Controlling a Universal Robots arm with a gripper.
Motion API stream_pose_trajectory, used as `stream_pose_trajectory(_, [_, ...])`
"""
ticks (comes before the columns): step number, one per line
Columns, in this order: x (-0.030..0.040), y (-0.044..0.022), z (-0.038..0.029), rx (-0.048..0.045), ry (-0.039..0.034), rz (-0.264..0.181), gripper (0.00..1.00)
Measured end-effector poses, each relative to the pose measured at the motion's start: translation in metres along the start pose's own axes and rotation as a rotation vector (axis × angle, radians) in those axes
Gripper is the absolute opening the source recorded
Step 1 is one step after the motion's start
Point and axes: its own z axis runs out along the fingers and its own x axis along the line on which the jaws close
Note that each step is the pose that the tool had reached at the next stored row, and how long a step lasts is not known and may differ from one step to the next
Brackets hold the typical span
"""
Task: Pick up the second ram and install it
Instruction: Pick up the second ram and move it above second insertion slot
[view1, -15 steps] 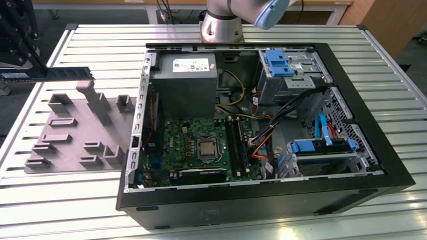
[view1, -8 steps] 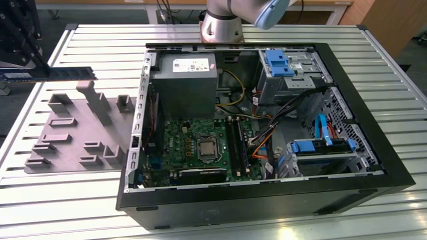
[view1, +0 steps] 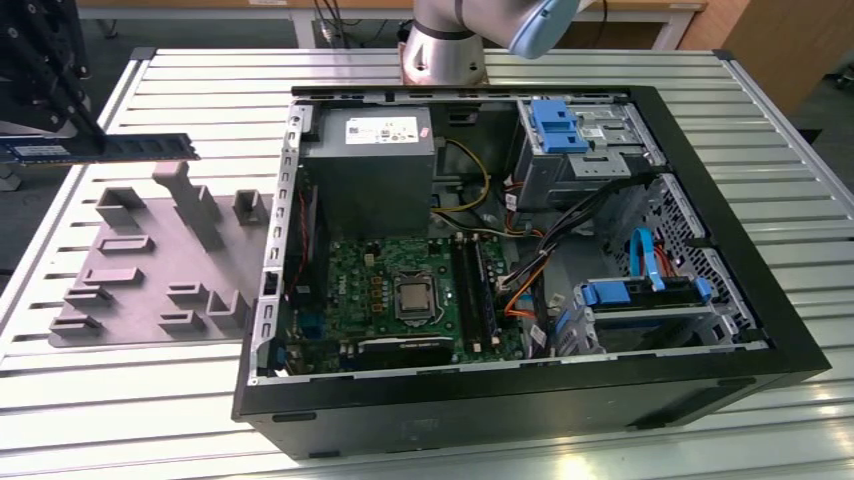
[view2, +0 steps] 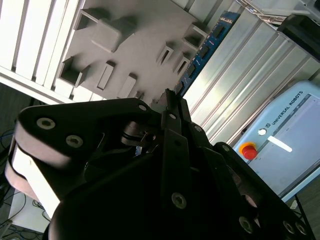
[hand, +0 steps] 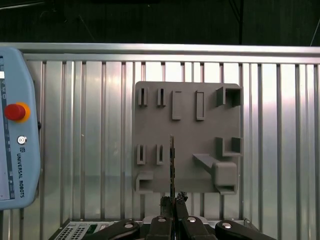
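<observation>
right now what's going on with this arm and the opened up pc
The robot arm's black gripper is shut on the thin dark blue-green RAM stick and holds it level over the grey moulded fixture tray on the slatted metal table. The open black computer case lies next to the tray, towards the exterior view's right. The stick has not yet reached the green motherboard inside the case, so it is picked up but not installed.

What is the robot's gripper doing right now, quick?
Gripper: closed, holding the thin, long dark blue-green circuit-board ram stick in the air over the grey moulded holder plate.
</observation>
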Motion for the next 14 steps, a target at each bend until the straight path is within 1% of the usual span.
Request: stream_pose_trajectory(14, [-0.0001,-0.0047,-0.0001,0.0,0.0,0.0,0.14])
